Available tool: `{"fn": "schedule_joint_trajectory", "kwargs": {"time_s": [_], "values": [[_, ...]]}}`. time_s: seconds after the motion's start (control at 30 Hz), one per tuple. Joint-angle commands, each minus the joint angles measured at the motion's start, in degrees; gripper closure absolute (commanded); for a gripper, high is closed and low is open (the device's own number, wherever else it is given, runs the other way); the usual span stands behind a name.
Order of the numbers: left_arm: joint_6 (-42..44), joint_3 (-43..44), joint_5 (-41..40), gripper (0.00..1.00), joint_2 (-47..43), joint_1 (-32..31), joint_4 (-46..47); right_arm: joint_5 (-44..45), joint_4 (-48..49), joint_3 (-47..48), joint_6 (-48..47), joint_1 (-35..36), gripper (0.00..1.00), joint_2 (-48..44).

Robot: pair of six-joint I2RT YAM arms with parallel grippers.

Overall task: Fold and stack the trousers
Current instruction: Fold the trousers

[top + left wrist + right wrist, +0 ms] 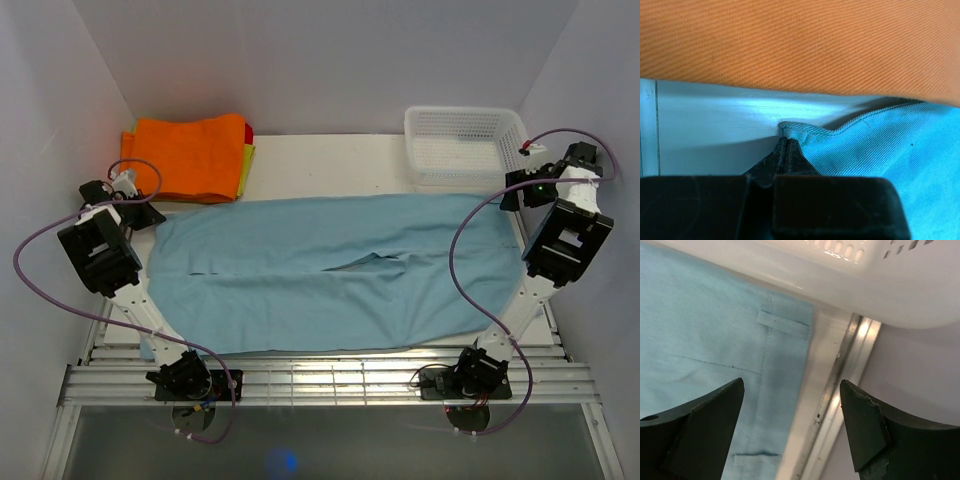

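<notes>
The trousers (330,270) are spread lengthwise, one corner pinched in the closed left gripper (785,145), the opposite edge lying just beneath the open right gripper (791,385).

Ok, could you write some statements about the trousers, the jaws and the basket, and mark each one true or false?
1. The trousers lie spread out on the table. True.
2. The left jaws are open and hold nothing. False: they are shut on a corner of the trousers.
3. The right jaws are open. True.
4. The orange garment lies in the white basket. False: it lies folded on the table, left of the basket.
</notes>
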Motion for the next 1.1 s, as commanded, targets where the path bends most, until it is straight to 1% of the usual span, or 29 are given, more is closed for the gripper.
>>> {"fn": "schedule_joint_trajectory", "kwargs": {"time_s": [0.0,0.03,0.07,0.1,0.13,0.17,0.23,0.3,0.47,0.7,0.83,0.93,0.97,1.03,1.07], "values": [[1.8,0.2,-2.4,1.0,-2.5,0.3,-3.8,-6.0,10.3,-6.1,16.5,-0.6,0.17,-0.6],[1.6,0.1,-1.7,1.0,-2.5,0.3,-3.8,-6.6,13.7,-9.2,18.8,-0.6,0.17,-2.7],[1.4,-0.1,-1.6,1.0,-2.5,0.3,-3.8,-7.1,23.0,-12.9,24.4,-0.6,0.17,-4.2],[1.0,-0.1,-1.4,1.0,-2.3,0.3,-3.8,-8.0,28.2,-16.8,27.2,-0.6,0.16,-5.7],[0.5,-0.3,-1.0,1.0,-2.1,0.2,-3.8,-7.9,33.4,-24.0,29.9,-0.5,0.16,-8.5],[0.3,-0.3,-1.1,1.0,-2.1,0.3,-3.8,-7.6,40.5,-26.3,33.8,-0.3,0.16,-9.4],[-0.2,-0.3,-1.0,1.0,-2.0,0.3,-3.8,-6.9,43.1,-28.4,35.2,0.0,0.16,-9.6],[-0.9,-0.1,-1.1,1.0,-1.9,0.3,-4.1,-6.3,46.0,-28.5,35.8,0.4,0.17,-8.3],[-2.3,0.3,-1.1,1.0,-0.9,0.3,-4.9,-6.0,49.7,-27.5,35.1,0.7,0.18,-6.0],[-2.7,2.4,-2.2,1.0,0.4,0.3,-5.9,-7.4,48.5,-21.9,34.1,1.1,0.18,-0.5],[-2.9,3.0,-2.4,1.0,0.7,0.4,-6.2,-7.9,48.0,-21.0,34.1,2.1,0.2,0.9],[-2.6,3.3,-2.7,1.0,0.8,0.4,-6.6,-9.1,48.1,-21.1,34.1,2.9,0.28,1.0],[-2.5,3.3,-2.7,1.0,0.8,0.3,-6.7,-9.9,48.1,-21.1,34.1,3.1,0.32,1.0],[-2.2,3.6,-2.4,1.0,0.8,0.3,-7.1,-11.2,47.9,-21.2,34.1,3.3,0.35,0.8],[-2.0,3.7,-2.3,1.0,0.9,0.3,-7.4,-12.8,47.5,-21.0,34.1,3.3,0.43,0.8]]}}
